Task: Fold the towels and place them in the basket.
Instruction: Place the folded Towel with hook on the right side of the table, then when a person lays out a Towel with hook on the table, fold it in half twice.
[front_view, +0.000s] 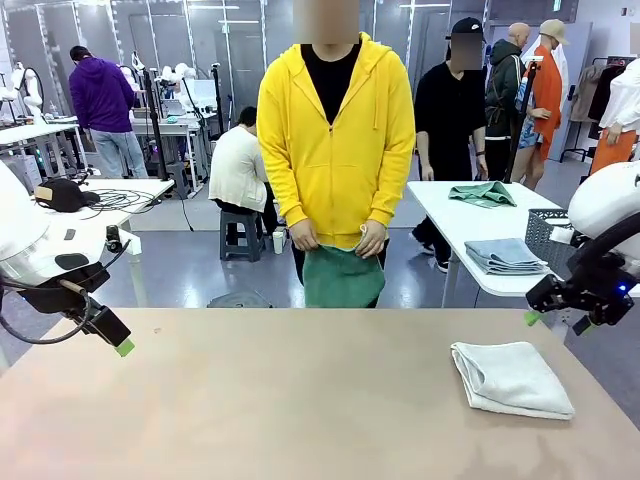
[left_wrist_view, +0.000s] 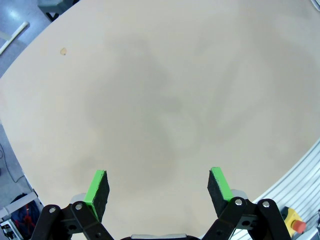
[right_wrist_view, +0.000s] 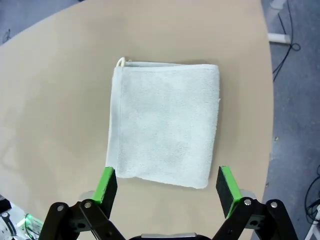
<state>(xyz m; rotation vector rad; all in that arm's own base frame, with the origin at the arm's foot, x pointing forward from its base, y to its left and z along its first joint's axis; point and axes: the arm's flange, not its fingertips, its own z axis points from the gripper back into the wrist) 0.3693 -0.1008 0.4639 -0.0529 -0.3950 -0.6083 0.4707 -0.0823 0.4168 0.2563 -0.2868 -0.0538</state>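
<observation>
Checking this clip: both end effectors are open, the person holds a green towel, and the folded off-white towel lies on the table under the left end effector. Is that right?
Not quite: the folded off-white towel lies under the right end effector, not the left, as the right wrist view shows. The rest holds.

Shiny grey floor (front_view: 180, 275), white worktable (front_view: 440, 210) at right, glass-panelled wall (front_view: 235, 40) far behind.

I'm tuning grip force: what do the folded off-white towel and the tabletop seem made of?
The folded off-white towel looks like soft terry cloth: fuzzy nap, stitched hem, small loop. The beige tabletop looks smooth and matte, perhaps laminate; the look leaves it open.
</observation>
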